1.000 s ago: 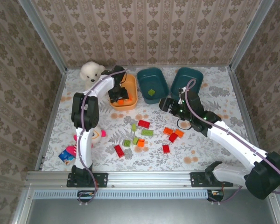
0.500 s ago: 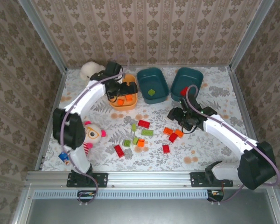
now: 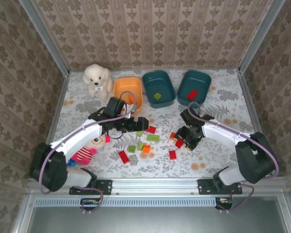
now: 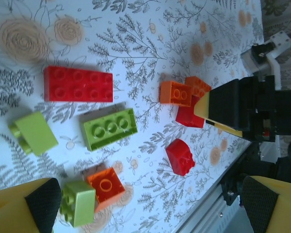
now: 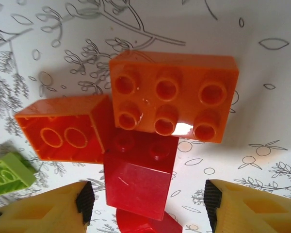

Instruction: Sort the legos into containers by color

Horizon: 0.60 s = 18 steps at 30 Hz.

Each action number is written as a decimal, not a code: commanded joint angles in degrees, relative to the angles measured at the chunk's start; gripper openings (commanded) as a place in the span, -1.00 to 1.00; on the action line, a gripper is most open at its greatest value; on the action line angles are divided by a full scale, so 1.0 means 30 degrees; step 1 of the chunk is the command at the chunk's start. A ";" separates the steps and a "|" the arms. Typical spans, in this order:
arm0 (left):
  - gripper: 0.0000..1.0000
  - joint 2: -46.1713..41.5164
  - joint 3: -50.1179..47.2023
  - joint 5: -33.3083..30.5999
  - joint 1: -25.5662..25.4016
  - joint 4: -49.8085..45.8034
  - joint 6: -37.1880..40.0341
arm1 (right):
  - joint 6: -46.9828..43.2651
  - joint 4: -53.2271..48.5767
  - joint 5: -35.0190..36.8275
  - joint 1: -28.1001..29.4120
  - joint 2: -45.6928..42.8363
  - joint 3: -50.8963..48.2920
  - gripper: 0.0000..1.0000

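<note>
Top external view, from the left: my left gripper (image 3: pixel 139 124) has left the orange tub (image 3: pixel 120 87), where an orange lego (image 3: pixel 131 99) lies. It has moved over to the loose legos on the bench (image 3: pixel 218 155), just beside the long red lego (image 3: pixel 150 129). In the left wrist view its fingers (image 4: pixel 41 206) are spread wide and hold nothing, and the long red lego and a green lego (image 4: pixel 109 127) lie in front of them. The middle teal tub (image 3: pixel 150 78) holds one green piece (image 3: pixel 157 96), and the right teal tub (image 3: pixel 202 76) holds one red piece (image 3: pixel 192 94). My right gripper (image 3: pixel 188 140) has also come away from that side and hangs low over a small cluster. In the right wrist view it is spread, with a red brick (image 5: pixel 138 187) between the tips, and this brick touches two orange bricks (image 5: pixel 172 104). I judge that a drop is finished on each side and a new pick begins. Most legos are still on the bench, so the sorting is at an early stage.
</note>
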 commanded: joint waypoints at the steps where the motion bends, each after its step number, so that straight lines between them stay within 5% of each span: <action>1: 0.98 -0.1174 -0.0573 -0.0071 -0.0185 0.1622 -0.1247 | 0.0433 0.0289 -0.0247 0.0091 0.0598 -0.0266 0.20; 9: 0.97 -0.2211 -0.1370 -0.0836 -0.0422 0.1592 -0.1842 | 0.0184 0.0589 -0.0115 0.0218 0.1119 -0.0552 -0.15; 13: 0.97 -0.2455 -0.1668 -0.1027 -0.0567 0.1972 -0.2264 | -0.0426 0.0217 0.0554 0.0211 0.0702 -0.0136 -0.50; 18: 0.97 -0.3048 -0.1423 -0.2256 -0.0594 0.2630 -0.3256 | -0.2610 -0.2680 0.3648 0.0336 -0.1529 0.2527 -0.52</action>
